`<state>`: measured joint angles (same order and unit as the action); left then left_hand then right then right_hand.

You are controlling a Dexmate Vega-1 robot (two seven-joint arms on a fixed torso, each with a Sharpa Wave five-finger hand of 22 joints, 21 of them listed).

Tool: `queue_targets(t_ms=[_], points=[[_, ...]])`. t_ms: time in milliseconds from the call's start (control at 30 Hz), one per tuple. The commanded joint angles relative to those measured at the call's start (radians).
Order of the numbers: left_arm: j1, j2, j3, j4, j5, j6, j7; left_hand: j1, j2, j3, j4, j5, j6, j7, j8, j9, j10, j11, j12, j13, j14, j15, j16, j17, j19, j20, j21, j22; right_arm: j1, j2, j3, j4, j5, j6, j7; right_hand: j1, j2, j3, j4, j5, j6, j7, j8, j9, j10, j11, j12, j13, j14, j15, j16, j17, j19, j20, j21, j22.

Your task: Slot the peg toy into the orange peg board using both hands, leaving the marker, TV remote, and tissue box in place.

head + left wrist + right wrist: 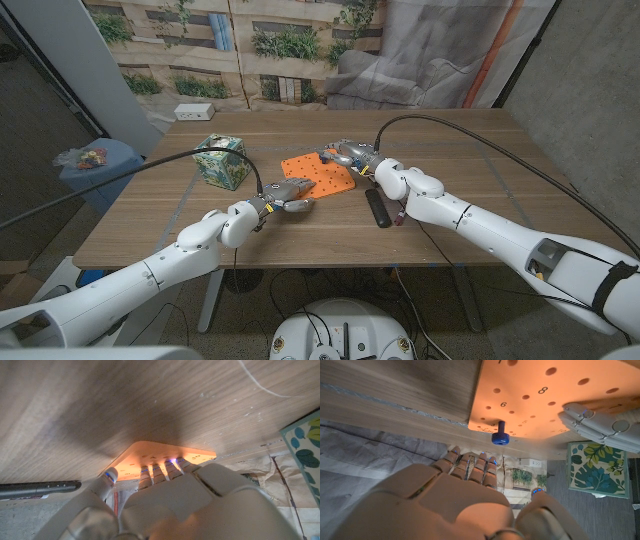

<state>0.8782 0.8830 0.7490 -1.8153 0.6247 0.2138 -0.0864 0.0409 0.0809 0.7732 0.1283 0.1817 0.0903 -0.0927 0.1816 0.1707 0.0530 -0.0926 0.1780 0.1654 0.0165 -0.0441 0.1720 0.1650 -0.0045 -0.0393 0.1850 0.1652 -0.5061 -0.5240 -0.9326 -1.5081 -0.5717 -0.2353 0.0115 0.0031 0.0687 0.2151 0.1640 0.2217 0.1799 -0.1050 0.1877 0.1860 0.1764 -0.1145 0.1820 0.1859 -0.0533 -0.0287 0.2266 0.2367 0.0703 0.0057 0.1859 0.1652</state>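
Note:
The orange peg board [318, 175] lies at the table's middle. A blue peg toy [499, 434] stands upright in a hole near one edge of the board [560, 395]. My right hand [352, 153] hovers at the board's far right edge; its fingers [470, 466] are spread just short of the peg and hold nothing. My left hand [288, 195] reaches to the board's near left corner, its fingertips [592, 419] resting on the orange surface [165, 456]. The left hand [170, 502] grips nothing.
A black TV remote [377, 207] lies right of the board, under my right forearm, with a small dark marker [400, 214] beside it. The green patterned tissue box [221, 161] stands left of the board. A white box [190, 112] sits at the far left edge.

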Motion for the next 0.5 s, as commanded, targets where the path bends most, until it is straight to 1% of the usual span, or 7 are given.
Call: queue_targets(t_ms=[33, 167, 333, 433, 467, 500], points=[[0.0, 0.009, -0.007, -0.021, 0.011, -0.004, -0.006, -0.002, 0.088, 0.006, -0.001, -0.004, 0.028, 0.021, 0.008, 0.006, 0.034, 0.014, 0.003, 0.005, 0.035, -0.052, 0.004, 0.004, 0.01, -0.151, 0.007, 0.006, -0.022, -0.005, 0.051, -0.027, 0.076, 0.028, -0.046, 0.013, 0.054, 0.005, -0.009, 0.008, 0.0, 0.001, 0.002, 0.0, -0.001, 0.0, 0.0, 0.003, 0.001, -0.004, 0.0, 0.001, 0.012, -0.001, 0.004, 0.002], [0.001, 0.012, -0.015, -0.031, 0.011, -0.001, -0.005, -0.002, 0.088, 0.006, -0.001, -0.004, 0.028, 0.021, 0.008, 0.006, 0.033, 0.013, 0.003, 0.005, 0.035, -0.051, 0.004, 0.004, 0.01, -0.151, 0.008, 0.006, -0.026, -0.006, 0.065, -0.029, 0.09, 0.027, -0.065, 0.018, 0.055, 0.009, -0.013, 0.009, -0.001, 0.002, 0.003, 0.0, -0.002, 0.006, 0.002, 0.003, 0.008, -0.007, 0.001, -0.002, 0.029, 0.008, 0.01, 0.002], [0.01, 0.018, -0.029, -0.044, 0.009, -0.001, 0.01, -0.003, 0.087, 0.006, -0.001, -0.004, 0.033, 0.021, 0.01, 0.006, 0.032, 0.015, 0.003, 0.005, 0.036, -0.05, 0.004, 0.004, 0.014, -0.147, 0.009, 0.006, -0.029, -0.006, 0.082, -0.019, 0.116, 0.045, -0.089, 0.021, 0.056, 0.012, -0.015, 0.009, 0.0, 0.003, 0.004, 0.0, -0.001, 0.008, 0.003, 0.003, 0.01, -0.008, 0.001, -0.003, 0.04, 0.006, 0.013, 0.003], [0.016, 0.019, -0.037, -0.049, 0.007, 0.0, 0.022, -0.003, 0.086, 0.006, -0.001, -0.004, 0.035, 0.022, 0.01, 0.006, 0.031, 0.016, 0.003, 0.005, 0.036, -0.05, 0.004, 0.004, 0.016, -0.146, 0.009, 0.006, -0.029, -0.009, 0.088, -0.016, 0.124, 0.052, -0.102, 0.024, 0.057, 0.015, -0.017, 0.01, 0.001, 0.006, 0.005, 0.0, -0.002, 0.01, 0.004, 0.003, 0.011, -0.014, 0.001, -0.004, 0.052, 0.0, 0.016, 0.003], [0.016, 0.02, -0.038, -0.051, 0.007, -0.001, 0.022, -0.003, 0.086, 0.006, -0.001, -0.004, 0.035, 0.021, 0.011, 0.006, 0.031, 0.017, 0.003, 0.005, 0.036, -0.05, 0.004, 0.004, 0.016, -0.145, 0.01, 0.006, -0.029, -0.01, 0.091, -0.016, 0.133, 0.055, -0.099, 0.028, 0.059, 0.019, -0.02, 0.01, 0.003, 0.009, 0.006, 0.0, -0.004, 0.011, 0.004, 0.003, 0.023, -0.027, 0.004, -0.006, 0.07, -0.012, 0.021, 0.004], [0.016, 0.02, -0.039, -0.052, 0.008, -0.002, 0.023, -0.003, 0.086, 0.006, -0.001, -0.004, 0.036, 0.021, 0.011, 0.006, 0.031, 0.017, 0.003, 0.005, 0.037, -0.05, 0.004, 0.004, 0.017, -0.146, 0.01, 0.006, -0.028, -0.01, 0.094, -0.015, 0.139, 0.056, -0.097, 0.029, 0.058, 0.02, -0.021, 0.01, 0.003, 0.01, 0.006, 0.0, -0.004, 0.012, 0.005, 0.003, 0.03, -0.03, 0.006, -0.007, 0.078, -0.018, 0.023, 0.004]])
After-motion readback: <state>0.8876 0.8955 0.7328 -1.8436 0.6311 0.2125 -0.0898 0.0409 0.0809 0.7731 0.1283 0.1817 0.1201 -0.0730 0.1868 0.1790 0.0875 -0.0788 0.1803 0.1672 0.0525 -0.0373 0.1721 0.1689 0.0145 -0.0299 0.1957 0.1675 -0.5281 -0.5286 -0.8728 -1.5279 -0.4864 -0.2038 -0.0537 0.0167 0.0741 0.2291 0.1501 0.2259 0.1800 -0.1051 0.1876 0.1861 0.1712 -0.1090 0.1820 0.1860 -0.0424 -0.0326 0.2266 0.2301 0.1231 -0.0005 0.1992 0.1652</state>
